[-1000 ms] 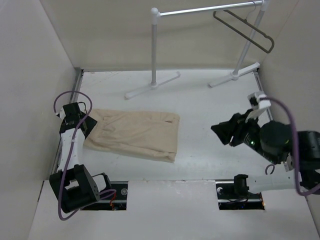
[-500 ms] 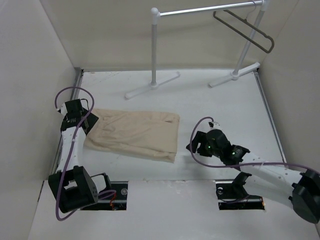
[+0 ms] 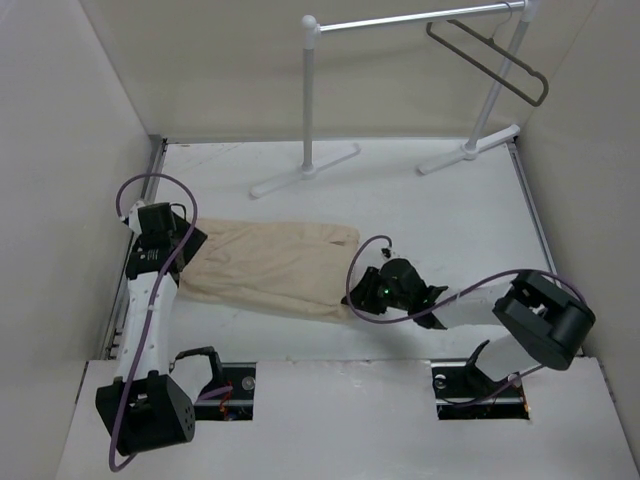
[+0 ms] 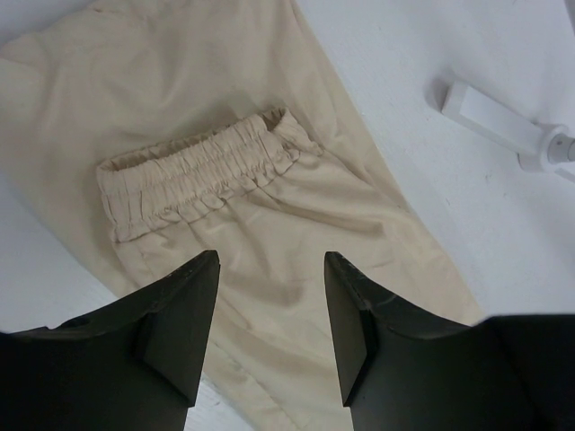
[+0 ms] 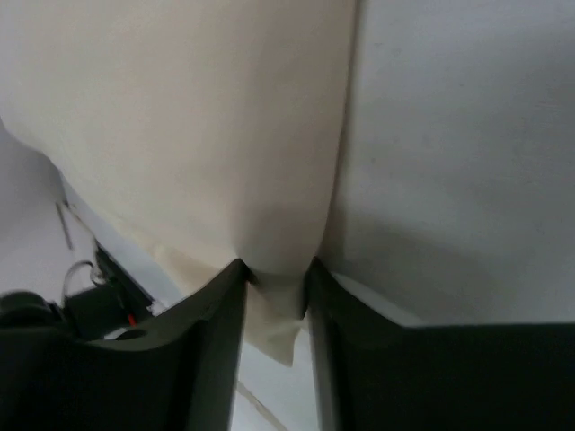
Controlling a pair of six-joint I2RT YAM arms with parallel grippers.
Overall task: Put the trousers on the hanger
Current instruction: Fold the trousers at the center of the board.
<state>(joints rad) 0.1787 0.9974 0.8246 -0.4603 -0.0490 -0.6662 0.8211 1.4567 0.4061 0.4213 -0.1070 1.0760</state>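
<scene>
The beige trousers (image 3: 270, 265) lie flat on the white table, waistband to the left. My left gripper (image 3: 180, 245) hovers over that end. In the left wrist view it (image 4: 271, 262) is open, its fingers apart above the cloth just below the gathered elastic waistband (image 4: 198, 171), holding nothing. My right gripper (image 3: 358, 288) is at the trousers' near right corner. In the right wrist view it (image 5: 274, 268) is shut on a bunched fold of the trousers (image 5: 198, 117). The dark hanger (image 3: 497, 62) hangs on the rack at the back right, far from both grippers.
A white tubular garment rack (image 3: 310, 100) stands at the back, its feet spread on the table; one foot (image 4: 503, 130) shows in the left wrist view. Walls close in left, right and behind. The arm bases sit at the near edge.
My right arm swung in from the right side to the trousers' near right corner and closed on the cloth. My left gripper shifted slightly right over the waistband, still open.
</scene>
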